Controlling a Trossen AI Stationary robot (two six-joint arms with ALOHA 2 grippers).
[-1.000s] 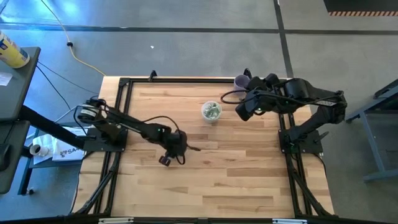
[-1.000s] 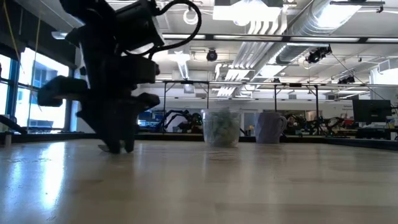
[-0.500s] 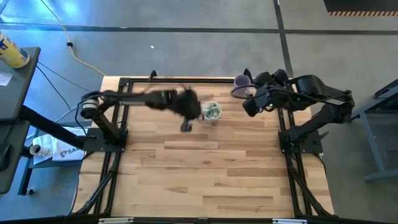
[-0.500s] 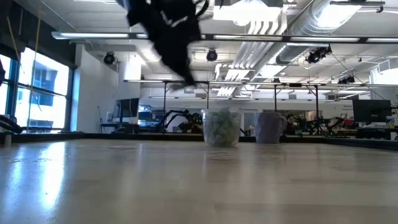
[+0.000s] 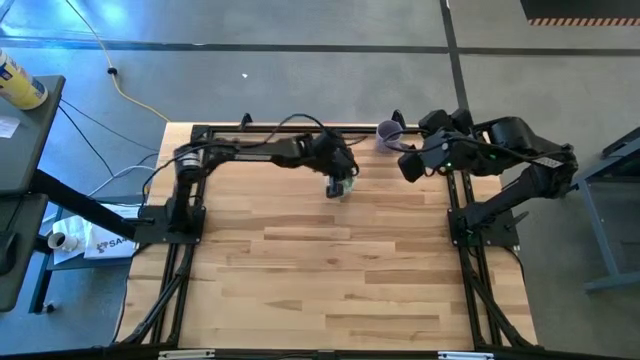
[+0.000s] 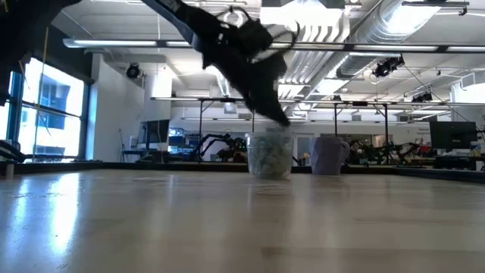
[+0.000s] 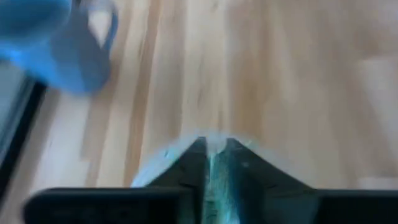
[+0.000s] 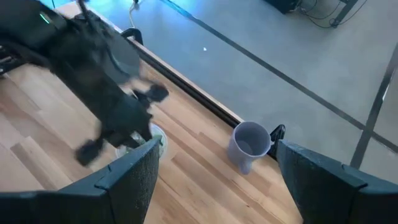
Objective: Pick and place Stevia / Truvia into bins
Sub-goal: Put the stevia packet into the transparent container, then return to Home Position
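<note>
The clear cup (image 6: 270, 155), part-filled with green-white packets (image 6: 268, 159), stood on the surface (image 5: 340, 270) near its far edge. The left end effector (image 5: 339, 184) hung right over the cup's rim, fingers nearly together on a pale green packet (image 7: 215, 180). The right end effector (image 5: 405, 166) waited wide open, holding nothing, high above the table.
</note>
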